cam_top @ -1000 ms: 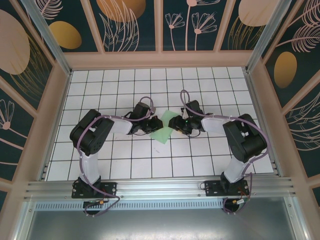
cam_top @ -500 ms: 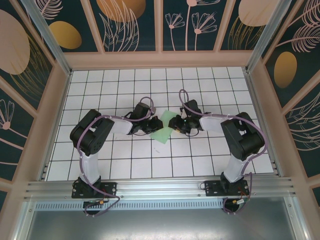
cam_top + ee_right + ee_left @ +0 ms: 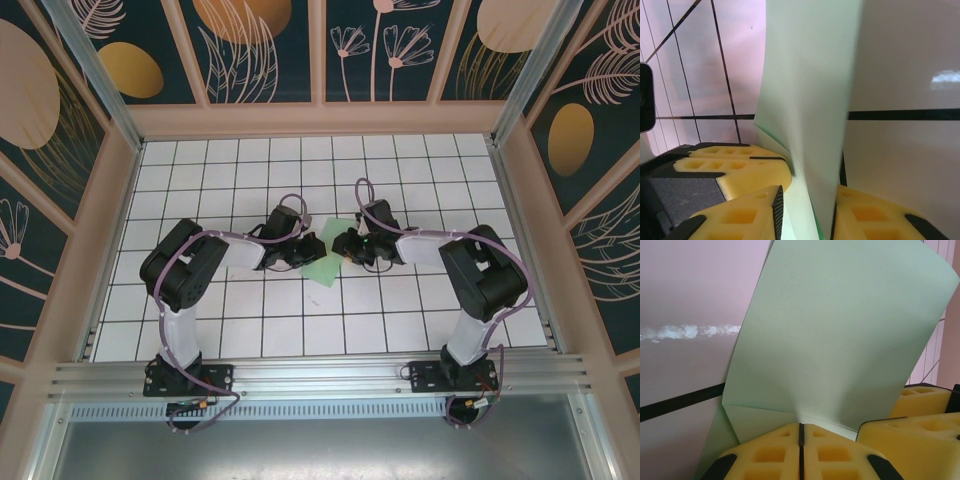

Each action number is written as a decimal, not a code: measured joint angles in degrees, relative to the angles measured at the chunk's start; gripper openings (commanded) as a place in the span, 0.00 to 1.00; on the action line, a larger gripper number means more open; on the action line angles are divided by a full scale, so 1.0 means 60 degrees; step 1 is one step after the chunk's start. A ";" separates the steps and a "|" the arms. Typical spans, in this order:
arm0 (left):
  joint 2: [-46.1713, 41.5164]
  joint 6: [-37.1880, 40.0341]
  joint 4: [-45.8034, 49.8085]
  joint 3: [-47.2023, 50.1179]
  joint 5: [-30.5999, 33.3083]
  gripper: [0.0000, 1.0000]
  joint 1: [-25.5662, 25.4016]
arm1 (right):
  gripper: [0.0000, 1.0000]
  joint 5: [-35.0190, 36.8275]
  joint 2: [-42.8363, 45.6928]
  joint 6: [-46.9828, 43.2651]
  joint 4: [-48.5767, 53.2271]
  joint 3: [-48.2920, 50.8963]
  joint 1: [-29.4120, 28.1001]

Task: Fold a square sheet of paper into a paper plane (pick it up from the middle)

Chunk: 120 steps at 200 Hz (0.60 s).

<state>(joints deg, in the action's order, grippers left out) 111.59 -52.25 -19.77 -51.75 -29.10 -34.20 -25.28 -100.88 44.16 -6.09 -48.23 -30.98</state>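
The square sheet of paper point(image 3: 325, 264) is pale green and partly folded, lifted at the middle of the tiled table between both grippers. In the left wrist view the paper point(image 3: 840, 340) rises as a curved flap with a folded strip at its foot. My left gripper point(image 3: 800, 426) is shut, its yellow pads meeting on that lower edge. From above, the left gripper point(image 3: 308, 250) faces the right gripper point(image 3: 342, 243) closely. In the right wrist view the paper point(image 3: 810, 90) stands edge-on inside my right gripper point(image 3: 807, 210), whose jaws are apart around it. The left gripper's fingers point(image 3: 735, 167) lie just beyond.
The white grid-tiled table point(image 3: 300, 170) is ringed by a low pink wall point(image 3: 320, 118) and aluminium posts. A metal rail point(image 3: 320, 375) runs along the near edge by the arm bases. The right gripper's fingers point(image 3: 920, 410) crowd the right side of the left wrist view.
My right gripper has slid left toward the left gripper, covering more of the green paper. The left arm has stayed put.
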 measured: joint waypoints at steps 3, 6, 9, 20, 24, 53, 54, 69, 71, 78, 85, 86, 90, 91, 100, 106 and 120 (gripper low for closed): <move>0.0000 -0.0004 -0.0007 0.0004 0.0000 0.11 0.0000 | 0.23 0.0007 0.0000 -0.0007 -0.0004 0.0015 -0.0004; 0.0000 -0.0018 -0.0022 0.0007 0.0004 0.11 0.0000 | 0.21 0.0011 0.0000 -0.0011 0.0000 0.0025 -0.0022; 0.0000 -0.0025 -0.0025 0.0011 0.0007 0.11 0.0000 | 0.18 0.0025 0.0000 0.0011 0.0004 0.0040 -0.0029; -0.0004 -0.0066 -0.0040 0.0018 0.0029 0.11 0.0000 | 0.13 0.0036 0.0000 -0.0029 0.0018 0.0066 -0.0109; -0.0004 -0.0069 -0.0047 0.0018 0.0033 0.11 0.0000 | 0.11 0.0047 0.0000 -0.0073 0.0022 0.0066 -0.0131; -0.0164 -0.0171 -0.0109 0.0175 0.0222 0.12 -0.0018 | 0.00 0.0171 0.0047 -0.0186 0.0135 0.0066 -0.0233; -0.0178 -0.0175 -0.0109 0.0189 0.0233 0.12 -0.0018 | 0.00 0.0189 0.0055 -0.0193 0.0157 0.0066 -0.0233; -0.0452 -0.0237 -0.0073 0.0331 0.0455 0.16 -0.0018 | 0.00 0.0495 0.0222 -0.0401 0.0674 -0.0011 -0.0248; -0.0517 -0.0233 -0.0047 0.0353 0.0484 0.17 -0.0018 | 0.00 0.0539 0.0255 -0.0474 0.0787 -0.0040 -0.0248; -0.0754 -0.0248 0.0022 0.0415 0.0652 0.17 -0.0018 | 0.00 0.0736 0.0364 -0.0608 0.1158 -0.0168 -0.0251; -0.1071 -0.0262 0.0120 0.0477 0.0874 0.20 -0.0018 | 0.00 0.1031 0.0506 -0.0841 0.1661 -0.0379 -0.0266; -0.1104 -0.0266 0.0127 0.0484 0.0903 0.21 -0.0018 | 0.00 0.1067 0.0517 -0.0863 0.1708 -0.0401 -0.0266; -0.1322 -0.0273 0.0193 0.0521 0.1049 0.25 -0.0018 | 0.00 0.1246 0.0601 -0.0976 0.1989 -0.0543 -0.0273; -0.1366 -0.0262 0.0204 0.0525 0.1071 0.25 -0.0018 | 0.00 0.1279 0.0619 -0.1005 0.2047 -0.0572 -0.0273; -0.1949 -0.0259 0.0404 0.0594 0.1453 0.25 -0.0018 | 0.00 0.1829 0.0852 -0.1326 0.2779 -0.0969 -0.0288; -0.2350 -0.0251 0.0528 0.0623 0.1687 0.25 -0.0015 | 0.00 0.2229 0.1031 -0.1548 0.3297 -0.1271 -0.0295; -0.3333 -0.0233 0.0750 0.0681 0.2280 0.26 0.0022 | 0.00 0.3293 0.1388 -0.1993 0.4532 -0.2051 -0.0368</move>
<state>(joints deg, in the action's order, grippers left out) 91.59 -53.65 -15.27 -47.66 -15.42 -34.06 -5.52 -92.55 32.21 21.10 -60.53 -33.19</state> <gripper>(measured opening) 0.252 0.066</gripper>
